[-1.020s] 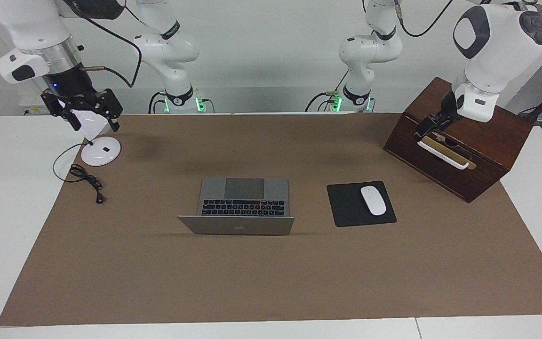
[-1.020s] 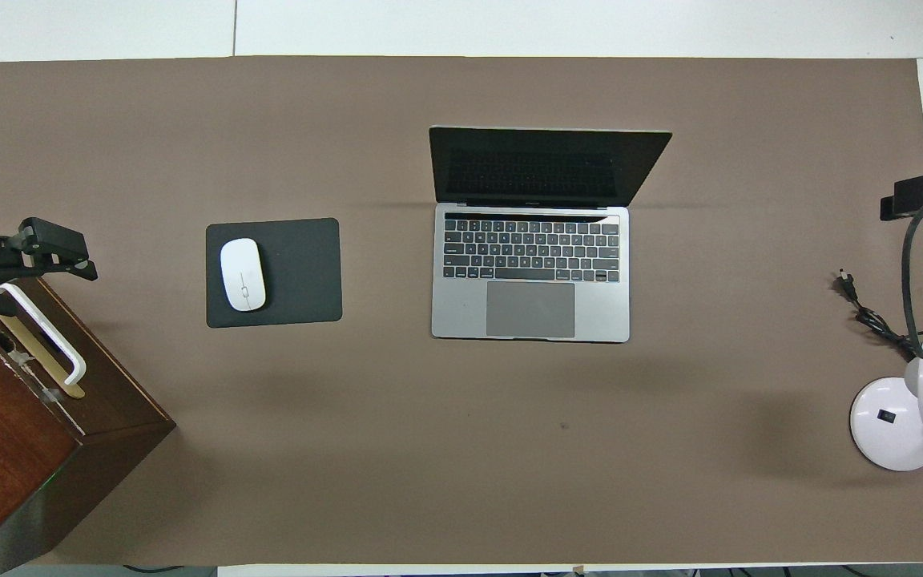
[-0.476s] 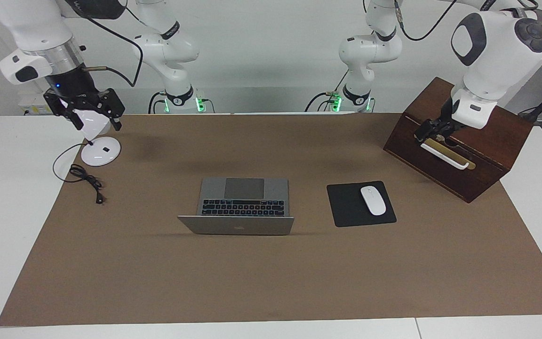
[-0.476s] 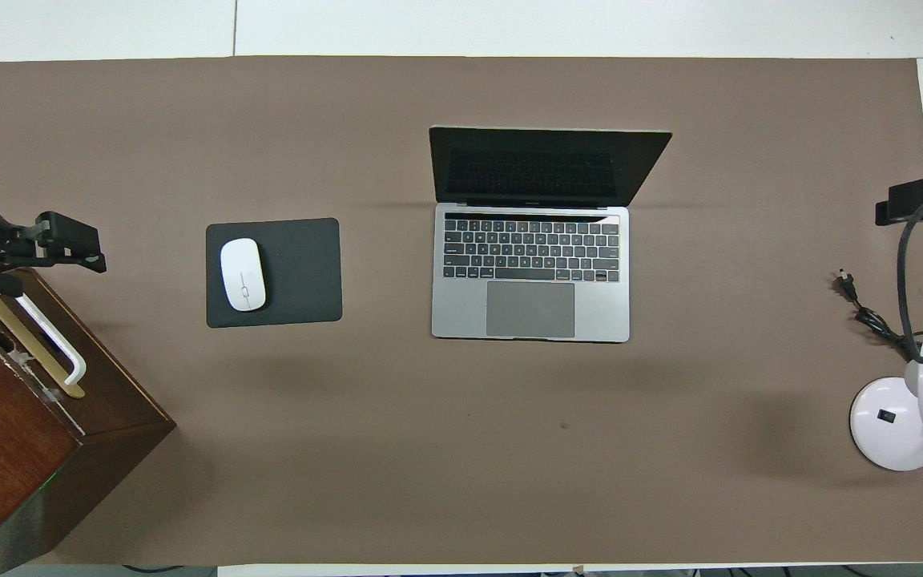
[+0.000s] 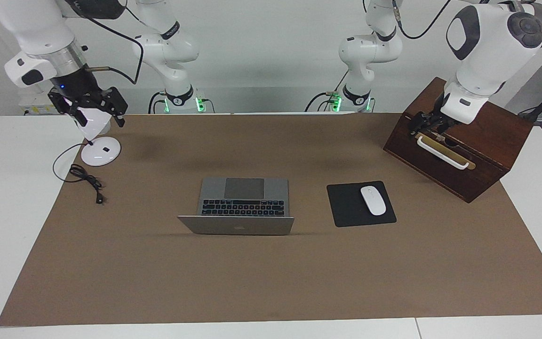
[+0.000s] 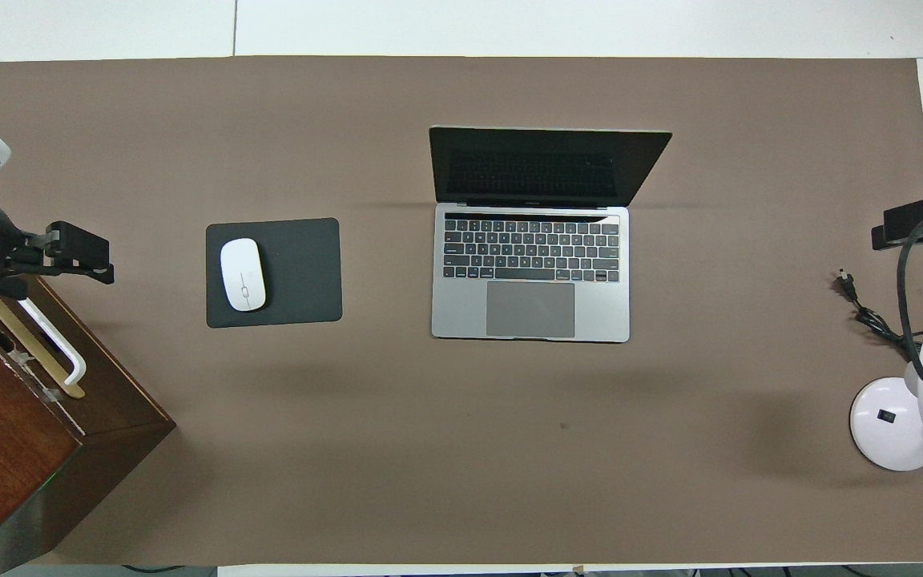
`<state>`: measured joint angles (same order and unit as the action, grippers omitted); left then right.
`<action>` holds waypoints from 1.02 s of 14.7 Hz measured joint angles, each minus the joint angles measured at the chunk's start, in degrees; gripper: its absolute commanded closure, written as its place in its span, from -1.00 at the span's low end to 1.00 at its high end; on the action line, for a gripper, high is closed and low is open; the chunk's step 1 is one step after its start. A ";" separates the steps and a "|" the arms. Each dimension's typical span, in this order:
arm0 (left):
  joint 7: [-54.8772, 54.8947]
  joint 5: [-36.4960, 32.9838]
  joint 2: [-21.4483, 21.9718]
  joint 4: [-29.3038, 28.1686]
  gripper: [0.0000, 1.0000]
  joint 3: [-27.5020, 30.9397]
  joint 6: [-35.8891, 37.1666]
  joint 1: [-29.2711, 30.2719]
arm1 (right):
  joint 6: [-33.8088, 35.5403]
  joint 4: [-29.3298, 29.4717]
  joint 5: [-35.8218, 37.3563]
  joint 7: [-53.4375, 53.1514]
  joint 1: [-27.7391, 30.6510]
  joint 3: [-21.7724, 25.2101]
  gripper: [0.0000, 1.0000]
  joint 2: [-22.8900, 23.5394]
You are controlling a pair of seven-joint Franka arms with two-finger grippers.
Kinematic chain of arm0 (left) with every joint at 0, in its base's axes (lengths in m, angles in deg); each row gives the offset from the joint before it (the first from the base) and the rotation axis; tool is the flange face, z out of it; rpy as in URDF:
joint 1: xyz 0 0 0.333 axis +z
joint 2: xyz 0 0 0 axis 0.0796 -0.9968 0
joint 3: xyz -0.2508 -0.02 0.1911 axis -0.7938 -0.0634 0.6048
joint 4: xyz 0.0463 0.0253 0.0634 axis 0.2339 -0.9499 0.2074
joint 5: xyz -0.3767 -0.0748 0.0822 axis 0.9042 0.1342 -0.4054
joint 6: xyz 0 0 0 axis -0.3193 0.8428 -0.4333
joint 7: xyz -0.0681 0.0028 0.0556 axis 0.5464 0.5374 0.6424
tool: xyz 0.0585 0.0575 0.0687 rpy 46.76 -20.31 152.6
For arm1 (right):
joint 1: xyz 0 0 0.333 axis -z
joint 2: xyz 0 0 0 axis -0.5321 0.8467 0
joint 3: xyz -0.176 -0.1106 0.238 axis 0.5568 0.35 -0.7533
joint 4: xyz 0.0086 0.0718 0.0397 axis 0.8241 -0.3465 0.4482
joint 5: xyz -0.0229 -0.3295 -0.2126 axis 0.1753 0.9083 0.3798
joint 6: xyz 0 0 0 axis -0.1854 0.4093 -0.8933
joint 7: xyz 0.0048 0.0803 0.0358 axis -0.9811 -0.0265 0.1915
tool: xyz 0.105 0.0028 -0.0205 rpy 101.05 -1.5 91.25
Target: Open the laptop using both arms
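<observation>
Tabletop [image 6: 509,32] surface carries a brown mat [image 6: 461,481] covering most of the work area. Clock directions below refer to the overhead view, laptop as dial centre.

Wooden box [image 5: 482,141]: at 8 o'clock, toward the left arm's end. Its white handle [image 5: 442,152] faces the mat.

Laptop [image 6: 531,276]: mid-mat. Lid is raised past upright, with dark screen, keyboard and trackpad exposed. Judged status: opening is done; apparently nothing is left except clearing the arms.

Mouse pad [image 6: 301,272]: at 9 o'clock, carrying a white mouse [image 6: 243,274].

Desk lamp [image 6: 894,425]: at 4 o'clock, cable trailing on the mat.

Left gripper [image 5: 425,123]: over the box, just above the handle. Fingers: spread.

Right gripper [image 5: 96,109]: over the lamp. Fingers spread, nothing between them.

Limitations: both arms are cropped in the overhead view; lamp head is partly masked by the right gripper; contact between left gripper and handle cannot be confirmed.
</observation>
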<state>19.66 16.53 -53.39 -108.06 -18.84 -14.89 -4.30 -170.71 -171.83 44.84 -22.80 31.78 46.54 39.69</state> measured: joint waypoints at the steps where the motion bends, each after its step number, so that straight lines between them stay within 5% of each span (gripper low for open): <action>1: 0.16 -0.01 0.00 0.33 -1.00 -0.28 0.00 -0.03 | 0.10 0.00 0.00 0.43 0.11 0.01 -1.00 0.00; 15: 3.60 -0.02 -0.08 0.72 -1.00 -0.77 -4.30 -0.05 | 0.74 0.00 2.05 0.73 0.56 -0.01 -1.00 0.00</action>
<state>23.27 16.51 -53.46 -107.34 -19.61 -19.20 -4.35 -169.97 -171.83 46.90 -22.07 32.34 46.53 39.69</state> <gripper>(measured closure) 0.000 0.000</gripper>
